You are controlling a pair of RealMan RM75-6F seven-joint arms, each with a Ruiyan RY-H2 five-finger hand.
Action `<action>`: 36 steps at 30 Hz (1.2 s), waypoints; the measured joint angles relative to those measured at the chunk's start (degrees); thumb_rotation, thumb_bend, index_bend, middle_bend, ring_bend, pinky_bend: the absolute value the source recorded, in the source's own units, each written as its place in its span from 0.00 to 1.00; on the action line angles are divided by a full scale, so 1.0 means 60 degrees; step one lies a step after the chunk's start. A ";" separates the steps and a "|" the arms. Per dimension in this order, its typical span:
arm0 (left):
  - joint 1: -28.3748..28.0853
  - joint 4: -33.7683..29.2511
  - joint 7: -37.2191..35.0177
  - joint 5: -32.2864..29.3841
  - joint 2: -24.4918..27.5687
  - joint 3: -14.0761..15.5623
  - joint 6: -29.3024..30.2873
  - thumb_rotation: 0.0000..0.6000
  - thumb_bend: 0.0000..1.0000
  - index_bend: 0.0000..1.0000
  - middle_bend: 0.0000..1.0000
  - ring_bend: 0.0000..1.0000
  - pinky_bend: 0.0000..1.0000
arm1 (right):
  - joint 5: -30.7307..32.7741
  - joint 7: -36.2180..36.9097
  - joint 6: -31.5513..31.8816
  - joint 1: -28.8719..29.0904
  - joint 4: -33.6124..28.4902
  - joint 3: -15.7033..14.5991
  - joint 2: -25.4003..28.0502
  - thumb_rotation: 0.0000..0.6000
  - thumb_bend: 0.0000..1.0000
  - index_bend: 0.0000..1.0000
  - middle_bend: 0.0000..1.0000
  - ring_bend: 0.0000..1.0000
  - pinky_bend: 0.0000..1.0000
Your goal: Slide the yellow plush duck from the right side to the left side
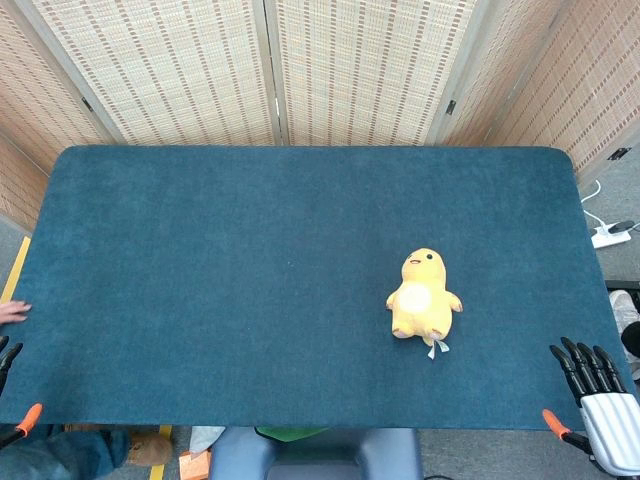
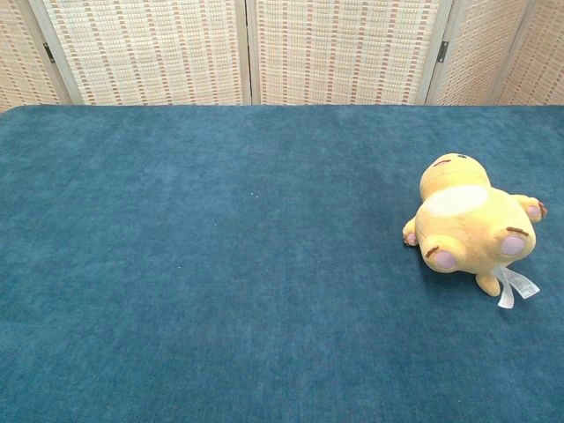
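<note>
Soft, fuzzy cloth on the yellow plush duck (image 1: 424,300), with a glossy white ribbon tag (image 2: 515,287) at its base. The tabletop (image 1: 230,290) wears a matt, short-napped blue fabric. Behind it, woven screen panels (image 1: 350,65) look rough. The right hand (image 1: 600,400) shows black fingers and smooth white plastic.

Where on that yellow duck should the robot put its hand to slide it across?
Probably the plump body of the yellow plush duck, approached from its right side by the right hand. The duck lies on its back, belly up, so its rounded flank gives a broad surface to push leftward along the blue table.
</note>
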 measured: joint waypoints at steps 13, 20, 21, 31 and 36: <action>-0.0072 -0.0081 0.0089 -0.0023 -0.0006 -0.0037 -0.0112 1.00 0.29 0.04 0.03 0.00 0.11 | 0.0001 0.0018 -0.1005 0.0699 -0.0202 0.0117 0.0045 1.00 0.19 0.00 0.00 0.00 0.00; -0.0143 0.0026 -0.0024 0.0001 -0.0005 -0.0067 -0.0161 1.00 0.29 0.00 0.03 0.00 0.11 | 0.0666 0.0058 -0.4106 0.2740 -0.0615 0.0823 -0.0086 1.00 0.19 0.00 0.00 0.00 0.00; -0.0146 0.0048 -0.0081 -0.0015 -0.0006 -0.0068 -0.0175 1.00 0.29 0.00 0.03 0.00 0.11 | 0.0809 0.0031 -0.4542 0.3069 -0.0632 0.0955 -0.0165 1.00 0.19 0.00 0.00 0.00 0.00; -0.0153 0.0141 -0.0417 -0.0334 0.0049 -0.0116 -0.0382 1.00 0.29 0.00 0.03 0.00 0.11 | 0.2727 -0.1467 -0.7433 0.5474 -0.0132 0.1944 -0.1668 1.00 0.26 0.00 0.01 0.00 0.10; -0.0162 0.0169 -0.0527 -0.0416 0.0084 -0.0128 -0.0463 1.00 0.29 0.02 0.03 0.00 0.12 | 0.3283 -0.2762 -0.7540 0.5736 0.0161 0.1996 -0.2177 1.00 0.38 0.08 0.32 0.29 0.62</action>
